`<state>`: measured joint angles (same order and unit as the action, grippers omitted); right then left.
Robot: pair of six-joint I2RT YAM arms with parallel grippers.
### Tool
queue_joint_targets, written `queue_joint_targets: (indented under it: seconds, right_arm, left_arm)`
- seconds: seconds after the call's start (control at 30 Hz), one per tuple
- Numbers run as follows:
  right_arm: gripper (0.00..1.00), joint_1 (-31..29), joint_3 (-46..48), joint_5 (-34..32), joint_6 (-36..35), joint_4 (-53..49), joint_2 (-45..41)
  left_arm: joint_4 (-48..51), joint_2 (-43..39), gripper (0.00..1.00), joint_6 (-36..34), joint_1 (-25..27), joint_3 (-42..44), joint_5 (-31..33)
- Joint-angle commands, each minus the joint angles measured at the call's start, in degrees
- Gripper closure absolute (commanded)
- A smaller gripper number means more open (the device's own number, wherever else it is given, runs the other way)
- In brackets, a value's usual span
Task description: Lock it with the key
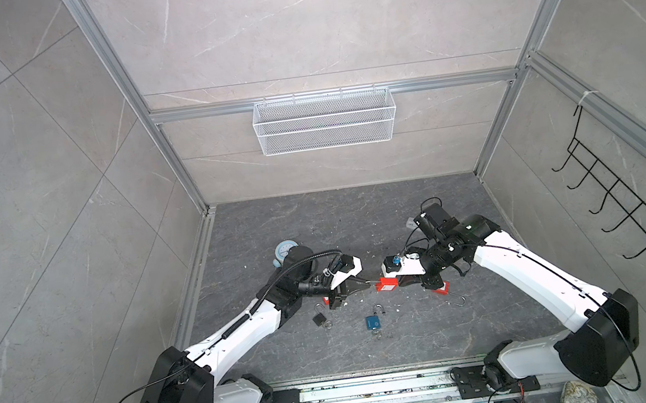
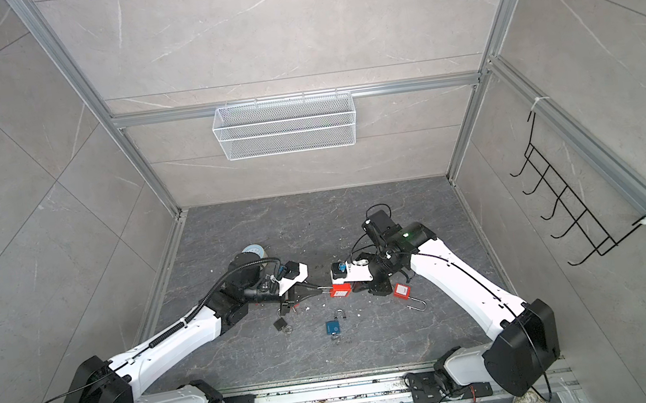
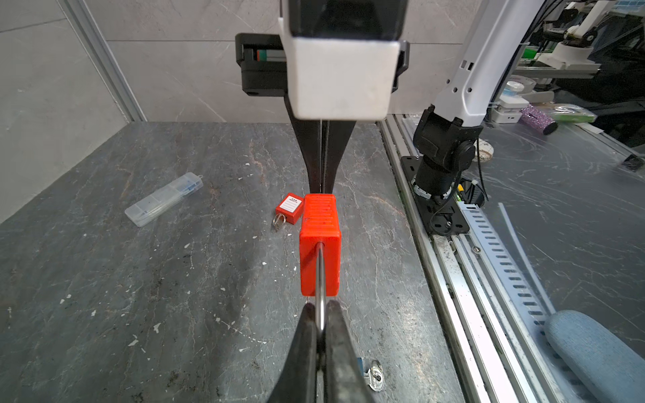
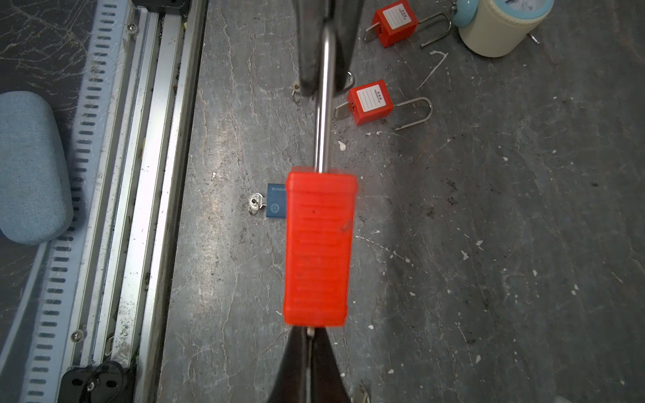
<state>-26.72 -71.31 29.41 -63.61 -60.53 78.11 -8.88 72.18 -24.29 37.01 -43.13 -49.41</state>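
Note:
A red padlock hangs above the dark stone floor, lying level between my two grippers. My left gripper is shut on the padlock's steel shackle. At the opposite end of the ribbed red body, my right gripper is shut on the key. Only a small silver stub of the key shows between the black fingertips; the rest is hidden.
On the floor lie a blue padlock with a key, a small black padlock, more red padlocks, a cream alarm clock and a clear plastic box. A metal rail runs along the front.

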Motion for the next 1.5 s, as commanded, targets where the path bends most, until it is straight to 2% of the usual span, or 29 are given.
queue_joint_targets:
  seconds: [0.0, 0.23, 0.33, 0.43, 0.5, 0.57, 0.67, 0.77, 0.9, 1.13, 1.3, 1.47]
  right_arm:
    - [1.00, 4.02, 1.82, -2.43, -0.66, -1.94, -1.97]
    - [1.00, 6.69, 5.85, -2.99, 0.12, 0.18, -3.57]
    - [1.00, 7.46, 6.67, -5.21, 3.29, 2.49, -3.86]
    - [1.00, 9.02, 8.42, -6.98, 8.56, 7.27, -5.46]
    - [1.00, 9.63, 10.83, -6.73, 12.55, 11.68, -7.68]
    - [1.00, 9.71, 13.89, -7.09, 14.85, 14.93, -10.14]
    - [1.00, 9.68, 17.38, -9.22, 18.50, 19.01, -13.02]
    - [1.00, 9.70, 20.29, -10.11, 23.04, 23.22, -14.93]
    - [1.00, 9.64, 22.30, -8.61, 28.42, 27.58, -16.70]
    - [1.00, 8.77, 22.92, -7.09, 30.87, 28.70, -17.46]
    - [1.00, 8.83, 23.01, -6.64, 33.35, 29.64, -15.80]
    - [1.00, 8.66, 22.05, -5.19, 43.75, 31.96, -11.50]
  left_arm:
    - [4.92, -3.10, 1.00, -5.38, -0.76, -3.67, -0.75]
    - [8.85, -1.81, 1.00, -7.96, -2.26, -6.28, -1.09]
    - [12.96, 0.14, 1.00, -9.52, -2.62, -9.07, -0.95]
    - [24.49, 4.60, 1.00, -11.89, -3.41, -15.69, -1.68]
    - [37.70, 9.15, 1.00, -16.86, -3.58, -22.85, -0.89]
    - [46.94, 13.09, 1.00, -20.14, -3.57, -28.79, 0.68]
    - [55.21, 18.71, 1.00, -22.26, -3.56, -35.41, 3.68]
    - [59.75, 24.11, 1.00, -22.12, -3.48, -40.65, 8.05]
    - [65.97, 31.67, 1.00, -22.74, -3.49, -48.30, 10.62]
    - [77.92, 43.66, 1.00, -25.01, -3.18, -59.93, 12.29]
    - [79.84, 49.00, 1.00, -25.57, -3.09, -63.69, 12.81]
    - [82.70, 54.75, 1.00, -27.07, -2.95, -69.79, 14.58]
